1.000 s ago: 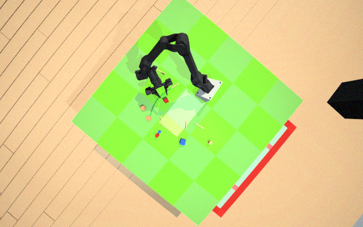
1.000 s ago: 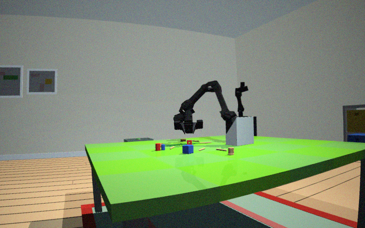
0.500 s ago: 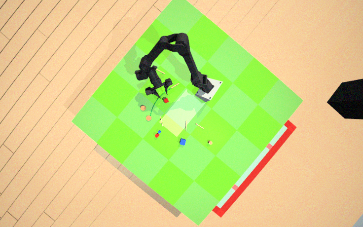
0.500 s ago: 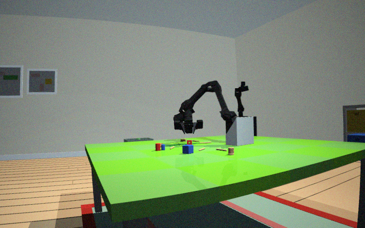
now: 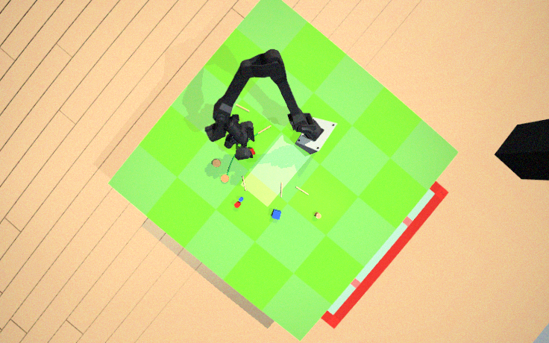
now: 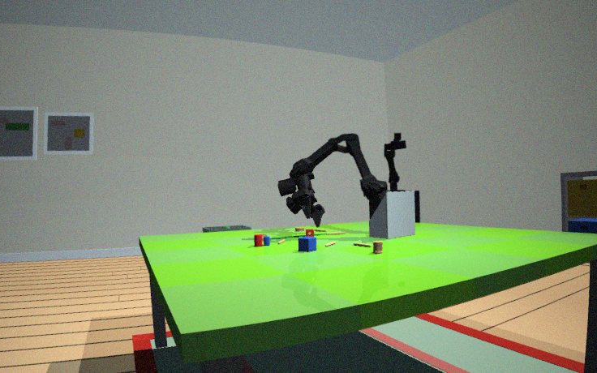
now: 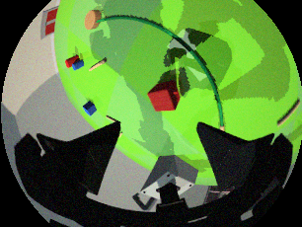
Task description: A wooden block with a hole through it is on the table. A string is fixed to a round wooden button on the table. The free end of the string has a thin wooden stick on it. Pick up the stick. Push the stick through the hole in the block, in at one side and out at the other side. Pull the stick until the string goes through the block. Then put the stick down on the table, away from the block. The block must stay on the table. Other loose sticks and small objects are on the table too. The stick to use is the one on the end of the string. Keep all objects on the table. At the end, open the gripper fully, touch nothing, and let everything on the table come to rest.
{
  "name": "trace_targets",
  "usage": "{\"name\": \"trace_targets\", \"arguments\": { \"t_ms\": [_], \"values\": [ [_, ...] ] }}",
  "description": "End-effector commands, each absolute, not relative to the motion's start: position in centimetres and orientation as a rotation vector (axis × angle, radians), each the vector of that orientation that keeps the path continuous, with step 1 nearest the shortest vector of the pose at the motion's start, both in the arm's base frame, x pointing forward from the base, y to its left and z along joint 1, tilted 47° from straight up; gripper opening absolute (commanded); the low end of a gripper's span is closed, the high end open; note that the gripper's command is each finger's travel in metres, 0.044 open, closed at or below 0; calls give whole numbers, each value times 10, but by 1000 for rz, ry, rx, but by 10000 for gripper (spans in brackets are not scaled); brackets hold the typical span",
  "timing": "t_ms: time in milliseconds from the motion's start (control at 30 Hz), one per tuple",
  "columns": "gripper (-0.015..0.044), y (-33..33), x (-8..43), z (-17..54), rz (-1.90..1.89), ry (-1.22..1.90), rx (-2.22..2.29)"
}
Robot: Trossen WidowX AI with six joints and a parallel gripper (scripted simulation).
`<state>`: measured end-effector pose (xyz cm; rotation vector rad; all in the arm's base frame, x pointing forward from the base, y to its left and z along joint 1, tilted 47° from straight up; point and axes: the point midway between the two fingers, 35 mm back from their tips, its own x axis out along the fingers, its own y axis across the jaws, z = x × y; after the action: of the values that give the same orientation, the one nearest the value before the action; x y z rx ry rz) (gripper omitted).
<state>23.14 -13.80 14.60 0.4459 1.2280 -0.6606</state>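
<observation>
Though tethered, stick diagonally off string

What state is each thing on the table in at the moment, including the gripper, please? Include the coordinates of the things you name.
Black gripper [image 5: 246, 142] [image 6: 312, 221] [image 7: 159, 125]: open, nothing between its fingers, above the table.
Red block with a hole [image 5: 252, 151] [image 6: 309, 233] [image 7: 163, 97]: on the table, string not through it.
Green string [image 5: 230, 164] [image 7: 201, 56]: curved, slack.
Thin wooden stick on the string's end [image 5: 264, 129] [image 7: 222, 128]: lying flat, unheld.
Round wooden button on the string [image 5: 224, 178] [image 7: 92, 20]: on the table.
Blue cube [image 5: 276, 214] [image 6: 307, 244] [image 7: 89, 108]: on the table.

table: glossy | button: wood | red block: perhaps matt
</observation>
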Motion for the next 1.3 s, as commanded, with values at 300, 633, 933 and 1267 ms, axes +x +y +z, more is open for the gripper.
{"name": "trace_targets", "arguments": {
  "t_ms": [300,633,933,1267],
  "values": [
    [440,-118,247,142,91,1619,-1379],
    [440,-118,247,142,94,1620,-1385],
    [440,-118,247,142,94,1620,-1385],
    [335,-117,248,142,93,1616,-1375]
  ]
}}
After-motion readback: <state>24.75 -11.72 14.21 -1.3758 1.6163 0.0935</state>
